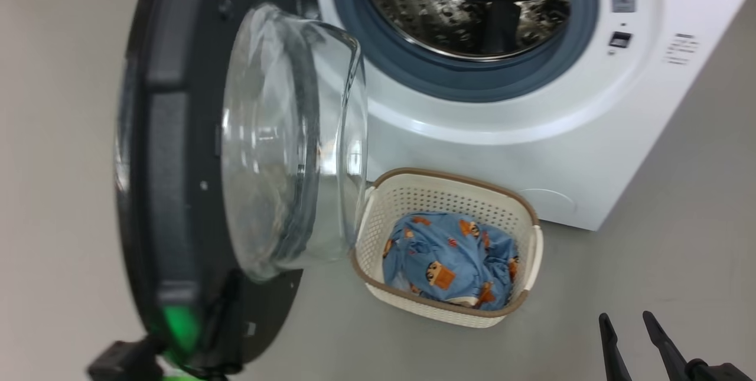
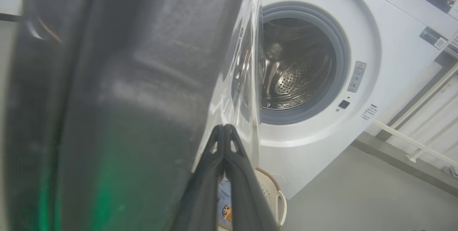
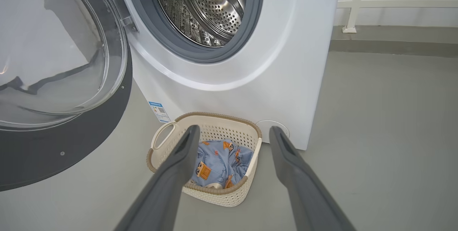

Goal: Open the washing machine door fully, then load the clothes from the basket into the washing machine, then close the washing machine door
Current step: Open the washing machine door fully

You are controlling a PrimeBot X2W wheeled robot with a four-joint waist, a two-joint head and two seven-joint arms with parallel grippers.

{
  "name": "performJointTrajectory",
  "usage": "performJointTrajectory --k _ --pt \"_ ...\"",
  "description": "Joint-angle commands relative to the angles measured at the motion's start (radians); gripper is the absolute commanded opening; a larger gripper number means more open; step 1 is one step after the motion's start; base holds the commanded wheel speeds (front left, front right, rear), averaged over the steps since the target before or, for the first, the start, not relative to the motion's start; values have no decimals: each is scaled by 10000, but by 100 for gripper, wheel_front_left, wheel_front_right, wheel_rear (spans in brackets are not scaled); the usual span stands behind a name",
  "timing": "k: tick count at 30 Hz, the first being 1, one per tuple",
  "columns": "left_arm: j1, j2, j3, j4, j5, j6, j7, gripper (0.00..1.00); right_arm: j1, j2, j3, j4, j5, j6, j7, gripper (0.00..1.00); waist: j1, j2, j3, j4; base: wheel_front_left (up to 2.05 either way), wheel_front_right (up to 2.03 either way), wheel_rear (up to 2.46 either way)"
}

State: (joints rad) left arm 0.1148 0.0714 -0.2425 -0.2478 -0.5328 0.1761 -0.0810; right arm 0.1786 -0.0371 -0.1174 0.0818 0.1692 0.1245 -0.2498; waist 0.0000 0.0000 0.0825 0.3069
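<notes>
Glossy black-rimmed door (image 1: 171, 150) — bulging clear glass — stands beside perforated (cream) basket (image 1: 437, 201).

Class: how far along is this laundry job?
Done: the washing machine door stands partly open, drum exposed. In hand: the shut left end effector sits by the door's edge; the open right end effector points at the basket. Left: finish opening the door, load the clothes lying there, close the door.

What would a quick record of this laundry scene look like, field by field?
door: swung partly open
washing machine: white, front-loading
drum: no clothes visible inside
basket: on the floor before the machine
clothes: blue, printed, inside the basket
left jaws: shut, beside the door's rim
right jaws: open, empty, pointing toward the basket
</notes>
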Motion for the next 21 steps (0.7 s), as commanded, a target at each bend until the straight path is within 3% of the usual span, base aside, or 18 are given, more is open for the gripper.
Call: performJointTrajectory --k 1,9,21 --pt "-523 195 754 -65 -87 193 -218 0 -332 -131 281 -183 -95 62 -120 100 0 0 168 317 0 0 0" --pt "-1037 542 1906 1103 -450 216 -830 0 -434 -131 426 -158 -151 62 -120 100 0 0 254 470 0 0 0" --pt "-3044 1343 3676 4582 -597 41 -1717 0 -465 -131 735 5 -129 62 -120 100 0 0 107 17 0 0 0"
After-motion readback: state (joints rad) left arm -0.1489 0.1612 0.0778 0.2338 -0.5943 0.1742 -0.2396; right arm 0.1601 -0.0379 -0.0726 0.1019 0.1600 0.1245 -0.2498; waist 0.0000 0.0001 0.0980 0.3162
